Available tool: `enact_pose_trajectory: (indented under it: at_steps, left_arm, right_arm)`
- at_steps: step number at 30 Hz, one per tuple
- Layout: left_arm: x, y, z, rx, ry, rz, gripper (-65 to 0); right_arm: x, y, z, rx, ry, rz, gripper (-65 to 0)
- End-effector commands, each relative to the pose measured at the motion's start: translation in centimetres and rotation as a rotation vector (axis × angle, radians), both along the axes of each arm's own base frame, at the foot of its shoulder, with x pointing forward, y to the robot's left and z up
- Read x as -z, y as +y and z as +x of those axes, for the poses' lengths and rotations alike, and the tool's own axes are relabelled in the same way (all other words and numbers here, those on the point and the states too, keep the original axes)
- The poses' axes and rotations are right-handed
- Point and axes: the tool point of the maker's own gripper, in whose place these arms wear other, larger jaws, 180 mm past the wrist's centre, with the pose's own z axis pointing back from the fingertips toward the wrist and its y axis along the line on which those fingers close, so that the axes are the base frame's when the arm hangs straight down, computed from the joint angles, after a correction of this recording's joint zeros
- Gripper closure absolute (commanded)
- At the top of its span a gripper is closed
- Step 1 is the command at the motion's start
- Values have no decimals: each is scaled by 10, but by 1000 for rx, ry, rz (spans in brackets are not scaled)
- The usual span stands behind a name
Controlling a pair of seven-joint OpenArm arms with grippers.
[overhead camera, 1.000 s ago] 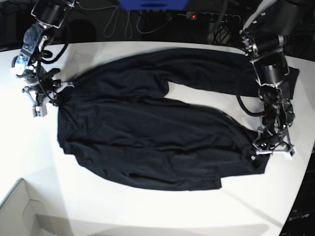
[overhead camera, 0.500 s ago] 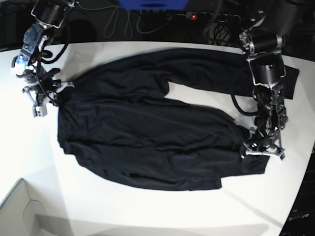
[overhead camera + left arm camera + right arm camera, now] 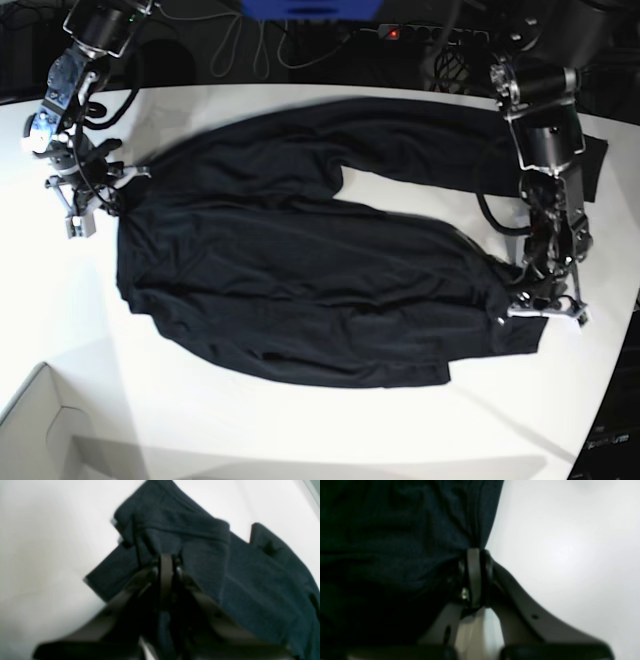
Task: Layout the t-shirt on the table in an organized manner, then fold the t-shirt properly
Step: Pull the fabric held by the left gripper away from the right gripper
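Note:
The black t-shirt (image 3: pixel 300 270) lies spread and wrinkled across the white table (image 3: pixel 300 430). In the base view my left gripper (image 3: pixel 540 305) is at the shirt's right end, its fingers pressed together. The left wrist view shows this gripper (image 3: pixel 166 557) shut on a bunched fold of the t-shirt (image 3: pixel 250 580). At the shirt's upper left corner, my right gripper (image 3: pixel 95 200) holds the cloth. In the right wrist view that gripper (image 3: pixel 476 551) is shut on the edge of the t-shirt (image 3: pixel 395 530), with bare table (image 3: pixel 570 542) beside it.
A white box corner (image 3: pixel 40 430) sits at the front left. Cables and a power strip (image 3: pixel 390 32) run behind the table's far edge. The table's right edge lies close to my left arm (image 3: pixel 545 150).
My left gripper has shut on the shirt's right end, after shifting slightly along that end. The right arm and the cloth's left side have not moved.

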Motion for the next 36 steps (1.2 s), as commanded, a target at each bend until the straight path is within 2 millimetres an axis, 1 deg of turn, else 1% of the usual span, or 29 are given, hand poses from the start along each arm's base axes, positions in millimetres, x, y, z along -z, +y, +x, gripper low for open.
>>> enact_pose_trajectory:
  at_steps: [1, 3, 8, 11, 14, 15, 19, 26, 31, 34, 36]
  left_arm:
    - [-32, 17, 8, -35, -95, 32, -1]
    - [-49, 29, -3, -63, -139, 51, -1]
    - [-77, 42, -30, -93, -167, 38, -1]
    - [-93, 58, -58, -145, -189, 46, -1]
    - [-104, 67, -83, -177, -195, 59, -1]
    - [-105, 68, -90, -185, -191, 63, -1]
    - [-97, 77, -123, -214, -150, 92, -1]
    - [-58, 78, -165, -213, -23, 108, -1]
    - [-42, 69, -176, -217, 11, 79, -1]
    - [-40, 67, -181, -215, 20, 79, -1]
    - [-37, 67, -182, -216, 26, 75, -1]
  right_arm:
    - [12, -4, -15, -6, 92, -34, 0]
    - [11, -5, -15, -7, 89, -37, 0]
    - [11, -6, -14, -7, 89, -38, 0]
    - [11, -5, -14, -6, 89, -35, 0]
    - [11, -5, -13, -6, 87, -34, 0]
    - [11, -5, -12, -6, 85, -34, 0]
    - [11, -5, -12, -8, 85, -34, 0]
    - [11, -7, -14, -8, 90, -39, 0]
    - [9, -9, -14, -4, 86, -45, 0]
    - [8, -16, -16, -2, 89, -60, 0]
    - [11, -18, -22, -3, 102, -63, 0]
